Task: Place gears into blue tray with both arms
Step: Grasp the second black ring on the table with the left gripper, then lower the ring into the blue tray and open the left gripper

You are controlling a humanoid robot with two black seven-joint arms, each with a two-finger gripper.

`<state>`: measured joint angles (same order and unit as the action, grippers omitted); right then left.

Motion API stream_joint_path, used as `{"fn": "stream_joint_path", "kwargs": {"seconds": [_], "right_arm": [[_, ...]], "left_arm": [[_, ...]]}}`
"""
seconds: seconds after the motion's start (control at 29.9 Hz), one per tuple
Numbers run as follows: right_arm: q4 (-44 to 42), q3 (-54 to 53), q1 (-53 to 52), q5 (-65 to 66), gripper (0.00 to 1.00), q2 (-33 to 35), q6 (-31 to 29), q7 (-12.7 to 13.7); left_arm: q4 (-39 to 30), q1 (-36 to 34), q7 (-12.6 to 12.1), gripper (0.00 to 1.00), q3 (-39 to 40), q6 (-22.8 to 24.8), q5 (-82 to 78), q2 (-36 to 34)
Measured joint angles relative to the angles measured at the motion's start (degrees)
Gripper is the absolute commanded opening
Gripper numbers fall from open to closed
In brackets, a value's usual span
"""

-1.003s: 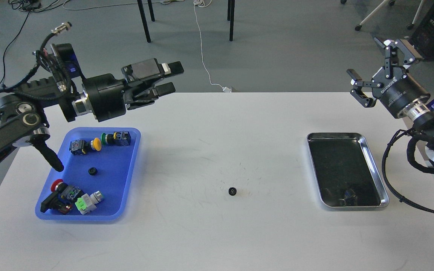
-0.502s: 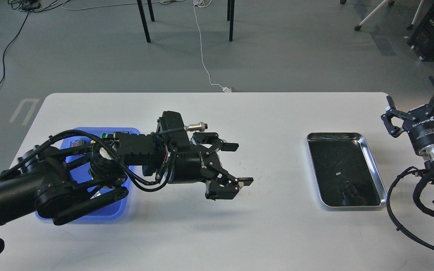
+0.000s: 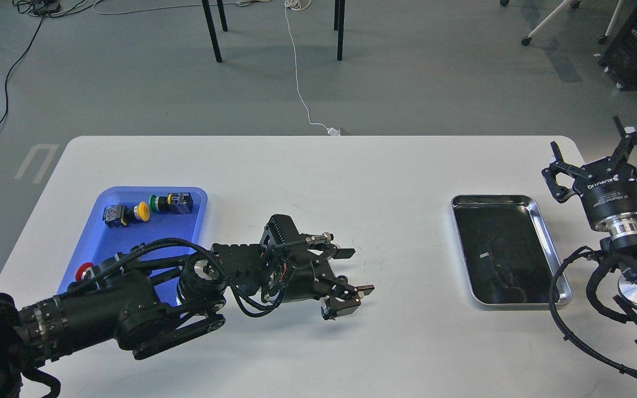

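Head view shows the left gripper [image 3: 354, 271], fingers spread, low around a gear [image 3: 341, 278] mid-frame, outside the blue tray [image 3: 197, 207] at left; the right gripper [image 3: 600, 157] idles open.

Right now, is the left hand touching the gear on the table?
Cannot tell. In the head view the open left hand straddles the gear, which shows only partly between its fingers; no clear gap or contact shows.

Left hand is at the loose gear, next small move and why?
Probably close the left hand on the gear: its fingers are spread, low over the table, with the gear partly visible between them. Then carry it to the blue tray.
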<state>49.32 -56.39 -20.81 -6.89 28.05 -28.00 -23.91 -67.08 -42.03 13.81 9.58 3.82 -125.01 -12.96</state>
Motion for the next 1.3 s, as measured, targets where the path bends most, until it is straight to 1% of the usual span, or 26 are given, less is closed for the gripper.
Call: {"fn": "stream_joint_path", "kwargs": {"seconds": [0.13,0.23,0.33,0.47,0.5,0.77,1.0,1.14,1.2,1.3], "right_arm": [[0.03,-0.04,0.14,-0.04,0.97,-0.21,0.00,0.00],[0.09,-0.21,0.15,-0.05,0.97,-0.52,0.00,0.00],[0.12,-0.36,0.16,-0.05,0.97,-0.60,0.00,0.00],[0.39,-0.38,0.21,0.01,0.97,-0.62,0.00,0.00],[0.41,-0.38,0.23,0.02,0.97,-0.62,0.00,0.00],[0.51,-0.31,0.25,0.03,0.97,-0.64,0.00,0.00],[0.52,-0.30,0.25,0.03,0.97,-0.66,0.00,0.00],[0.52,-0.30,0.25,0.04,0.97,-0.66,0.00,0.00],[0.52,-0.33,0.25,0.04,0.97,-0.66,0.00,0.00],[0.42,-0.56,0.28,0.03,0.97,-0.65,0.00,0.00]], "left_arm": [[4.00,0.06,-0.11,0.54,-0.10,-0.25,0.00,1.54],[5.22,0.41,-0.05,0.47,-0.27,-0.50,0.00,1.73],[5.43,1.06,0.04,0.45,-0.35,-0.55,0.00,1.53],[5.46,1.84,0.08,0.44,-0.35,-0.67,0.00,1.33],[5.46,2.06,0.08,0.42,-0.36,-0.76,0.00,1.28],[5.34,2.54,0.17,0.20,-0.36,-0.96,0.01,0.86],[5.07,2.60,0.51,0.17,-0.34,-1.72,0.01,0.39],[4.09,2.60,0.59,0.17,0.02,-2.14,0.01,-1.40],[2.26,2.56,0.61,0.17,0.57,-2.86,0.01,-3.01],[-2.49,2.16,0.39,0.18,1.60,-4.49,0.01,-7.29]]}}
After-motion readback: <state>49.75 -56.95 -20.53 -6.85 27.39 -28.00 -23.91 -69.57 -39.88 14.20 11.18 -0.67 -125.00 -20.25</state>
